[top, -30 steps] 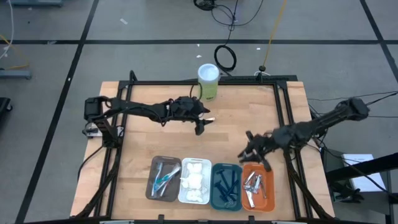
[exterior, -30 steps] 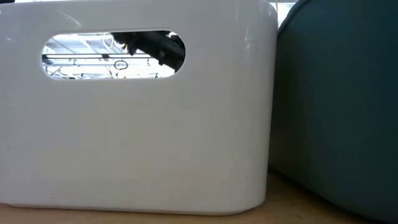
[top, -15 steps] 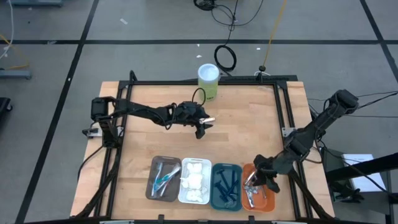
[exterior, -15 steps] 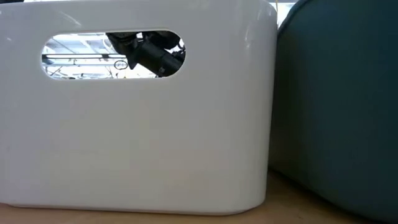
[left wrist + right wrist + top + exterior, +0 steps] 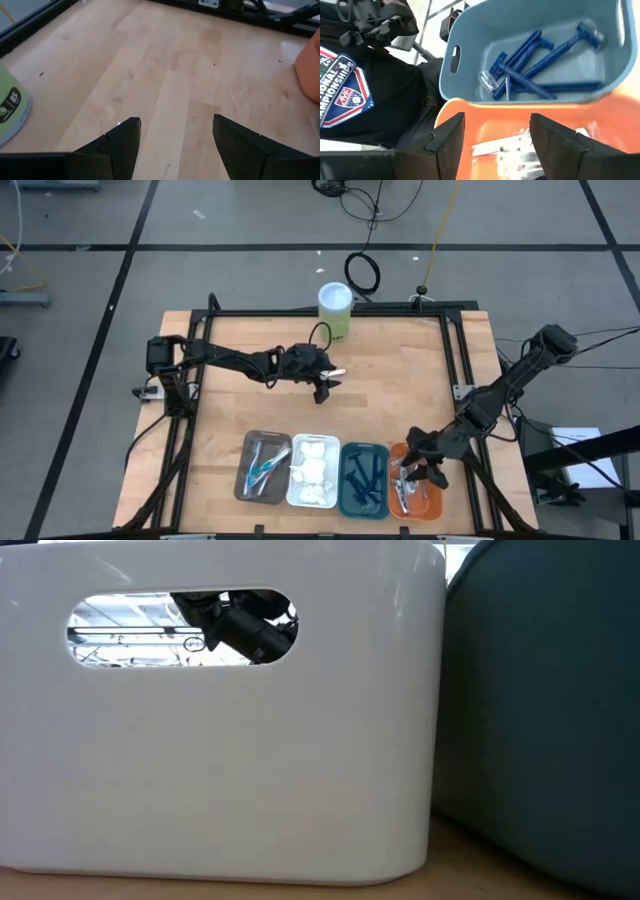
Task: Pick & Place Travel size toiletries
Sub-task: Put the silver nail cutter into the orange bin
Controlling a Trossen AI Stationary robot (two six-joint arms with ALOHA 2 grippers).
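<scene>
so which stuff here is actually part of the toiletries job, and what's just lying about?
Job items:
- toothbrushes in brown tray
- white wads in white tray
- blue razors in teal tray
- silver tools in orange tray, right gripper open above

Lying about:
- green canister
- floor cables
- left gripper, open, lowering mid-table
</scene>
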